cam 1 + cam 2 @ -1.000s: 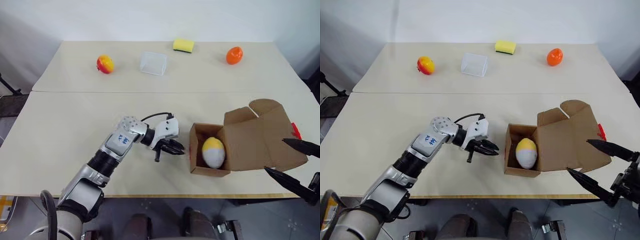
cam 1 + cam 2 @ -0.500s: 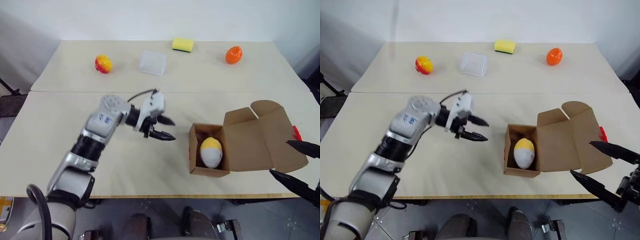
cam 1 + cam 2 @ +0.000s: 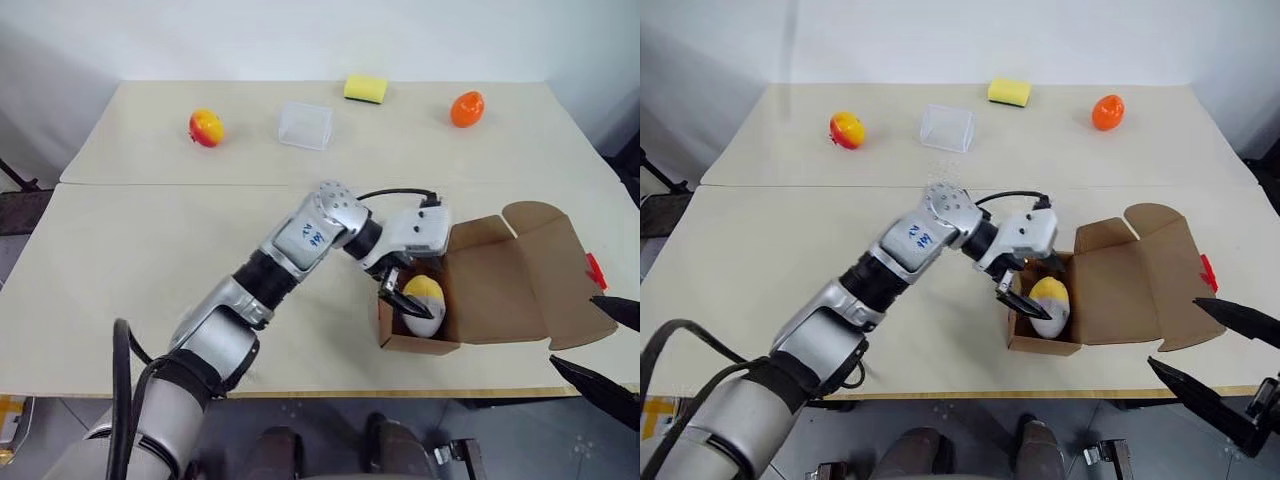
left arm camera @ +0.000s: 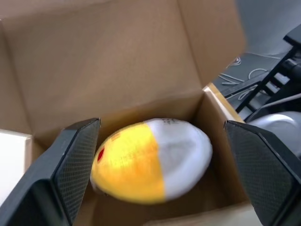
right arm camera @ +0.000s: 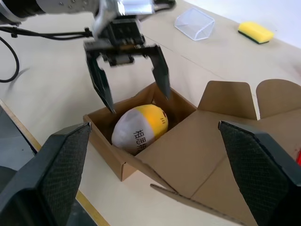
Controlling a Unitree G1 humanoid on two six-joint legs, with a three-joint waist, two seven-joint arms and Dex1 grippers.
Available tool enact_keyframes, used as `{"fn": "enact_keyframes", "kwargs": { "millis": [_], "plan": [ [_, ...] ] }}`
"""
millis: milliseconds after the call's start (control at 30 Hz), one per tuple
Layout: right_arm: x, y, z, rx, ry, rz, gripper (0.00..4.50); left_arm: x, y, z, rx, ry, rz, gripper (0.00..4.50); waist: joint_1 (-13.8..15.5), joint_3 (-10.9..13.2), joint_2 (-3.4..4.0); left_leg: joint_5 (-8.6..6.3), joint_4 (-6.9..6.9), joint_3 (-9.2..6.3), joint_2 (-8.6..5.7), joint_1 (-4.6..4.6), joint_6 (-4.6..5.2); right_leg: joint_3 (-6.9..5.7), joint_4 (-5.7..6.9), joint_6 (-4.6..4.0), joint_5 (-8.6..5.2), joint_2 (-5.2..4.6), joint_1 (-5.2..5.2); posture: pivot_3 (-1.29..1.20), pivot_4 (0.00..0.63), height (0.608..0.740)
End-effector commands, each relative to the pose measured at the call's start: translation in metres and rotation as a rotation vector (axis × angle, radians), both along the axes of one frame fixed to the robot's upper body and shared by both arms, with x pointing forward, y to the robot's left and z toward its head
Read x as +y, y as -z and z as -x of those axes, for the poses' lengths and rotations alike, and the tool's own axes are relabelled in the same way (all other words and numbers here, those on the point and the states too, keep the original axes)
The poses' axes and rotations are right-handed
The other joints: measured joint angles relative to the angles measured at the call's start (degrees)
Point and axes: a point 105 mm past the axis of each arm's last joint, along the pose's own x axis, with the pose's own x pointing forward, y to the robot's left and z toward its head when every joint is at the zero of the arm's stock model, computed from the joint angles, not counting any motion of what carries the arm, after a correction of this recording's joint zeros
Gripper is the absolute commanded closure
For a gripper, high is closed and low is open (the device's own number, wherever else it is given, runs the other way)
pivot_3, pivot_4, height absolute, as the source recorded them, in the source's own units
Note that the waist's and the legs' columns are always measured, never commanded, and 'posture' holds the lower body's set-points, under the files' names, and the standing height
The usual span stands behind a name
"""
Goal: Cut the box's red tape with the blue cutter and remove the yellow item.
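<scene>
hovering over the open box (image 3: 470,290), the left pincer (image 5: 131,80) has its fingers spread on either side of the yellow item (image 3: 423,304) lying just below, while the right pincer (image 3: 600,345) waits spread nearby.

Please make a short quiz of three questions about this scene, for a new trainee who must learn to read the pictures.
1. True or false: the lid of the box is closed.
2. Where is the left gripper? A) over the clear container; B) above the open box, jaws apart over the yellow item; C) on the sponge.
3. Fill in: the yellow item lies ____ the box.

Key:
1. False; the lid is folded back.
2. B; the fingers do not yet touch the item.
3. Inside.
</scene>
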Motion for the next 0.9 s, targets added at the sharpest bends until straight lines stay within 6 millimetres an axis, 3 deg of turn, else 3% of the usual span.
{"fn": "enact_keyframes", "kwargs": {
  "millis": [33, 200, 300, 467, 567, 733, 800, 900],
  "plan": [
    [0.004, -0.004, 0.006, -0.046, 0.029, 0.028, 0.00, -0.004, 0.011, -0.004, -0.104, 0.028, -0.075, 0.04, -0.04, 0.00, 0.00, 0.00, 0.00, -0.01, 0.00, 0.00, 0.00, 0.00, 0.00, 0.00, 0.00, 0.00, 0.00, 0.00, 0.150, 0.740],
    [-0.002, 0.006, 0.021, 0.029, 0.066, 0.037, 0.00, -0.013, 0.022, -0.009, -0.163, 0.039, -0.097, 0.04, 0.17, 0.00, 0.00, -0.03, 0.01, -0.05, 0.00, -0.08, 0.05, 0.00, 0.00, -0.01, 0.00, 0.00, -0.06, 0.00, 0.150, 0.740],
    [-0.004, 0.005, 0.023, 0.019, 0.078, 0.048, 0.00, -0.018, 0.024, -0.013, -0.204, 0.040, -0.084, 0.60, 0.05, 0.00, 0.00, -0.11, 0.04, -0.10, -0.01, -0.08, 0.20, 0.04, -0.09, -0.02, -0.01, -0.05, -0.05, 0.00, 0.150, 0.740],
    [-0.001, 0.005, 0.020, 0.005, 0.068, 0.045, 0.00, -0.020, 0.021, -0.016, -0.199, 0.034, -0.039, 2.11, -0.07, 0.00, -0.01, -0.15, 0.03, -0.22, -0.01, -0.07, 0.26, 0.06, -0.12, -0.02, -0.01, -0.07, -0.08, 0.00, 0.150, 0.740],
    [0.000, 0.007, 0.018, 0.005, 0.059, 0.043, 0.00, -0.018, 0.008, -0.018, -0.159, 0.016, 0.042, 3.02, -0.06, 0.00, 0.00, -0.14, 0.03, -0.25, -0.01, -0.08, 0.26, 0.04, -0.10, -0.02, -0.01, -0.07, -0.11, 0.00, 0.150, 0.740],
    [0.001, 0.006, 0.012, 0.006, 0.034, 0.015, 0.00, -0.004, -0.038, -0.017, 0.050, -0.001, 0.331, 4.28, -0.18, 0.00, 0.00, -0.14, 0.04, -0.23, 0.00, -0.12, 0.26, 0.05, -0.09, -0.02, -0.01, -0.07, -0.15, 0.00, 0.150, 0.740],
    [0.005, 0.004, 0.007, -0.002, 0.007, -0.003, 0.00, 0.008, -0.052, -0.028, 0.067, -0.067, 0.442, 4.46, -0.19, 0.00, 0.00, -0.14, 0.04, -0.23, 0.00, -0.09, 0.26, 0.05, -0.08, -0.01, -0.01, -0.07, -0.14, 0.00, 0.150, 0.740],
    [0.017, -0.002, -0.005, -0.039, -0.050, -0.071, 0.00, 0.045, -0.075, -0.055, 0.072, -0.243, 0.653, 4.46, -0.52, 0.00, 0.00, -0.14, 0.04, -0.23, 0.01, -0.02, 0.24, 0.04, -0.02, 0.01, 0.01, -0.07, -0.11, 0.00, 0.150, 0.740]
  ]
}}
